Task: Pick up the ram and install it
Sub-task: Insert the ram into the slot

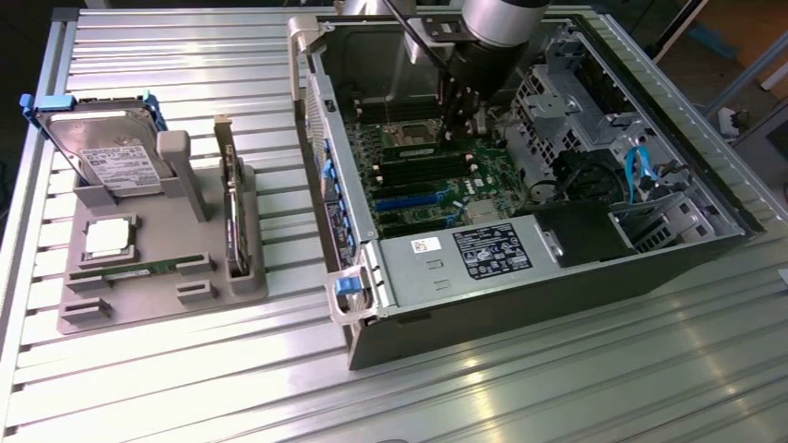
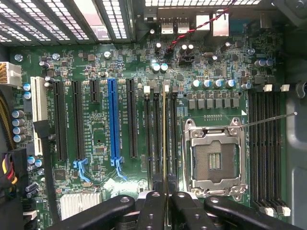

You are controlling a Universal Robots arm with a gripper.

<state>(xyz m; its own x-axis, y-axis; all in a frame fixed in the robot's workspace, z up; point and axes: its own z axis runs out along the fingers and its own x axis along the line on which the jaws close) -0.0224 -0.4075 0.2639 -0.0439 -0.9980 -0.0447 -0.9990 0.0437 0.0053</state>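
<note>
My gripper (image 2: 164, 197) is shut on the ram (image 2: 164, 143), a thin green stick seen edge-on between the two black fingers (image 2: 152, 206). The ram runs lengthwise along one of the black memory slots (image 2: 156, 139) next to the empty CPU socket (image 2: 214, 160) on the motherboard. I cannot tell whether it touches the slot. In the exterior view the gripper (image 1: 462, 115) hangs straight down inside the open computer case (image 1: 518, 185), over the middle of the motherboard (image 1: 431, 180).
More memory slots (image 2: 266, 148) lie past the socket, and expansion slots, one blue (image 2: 112, 122), lie on the other side. On the exterior view's left a grey fixture (image 1: 161, 277) holds a hard drive (image 1: 105, 148), an upright card (image 1: 232, 212) and a green stick (image 1: 124, 270).
</note>
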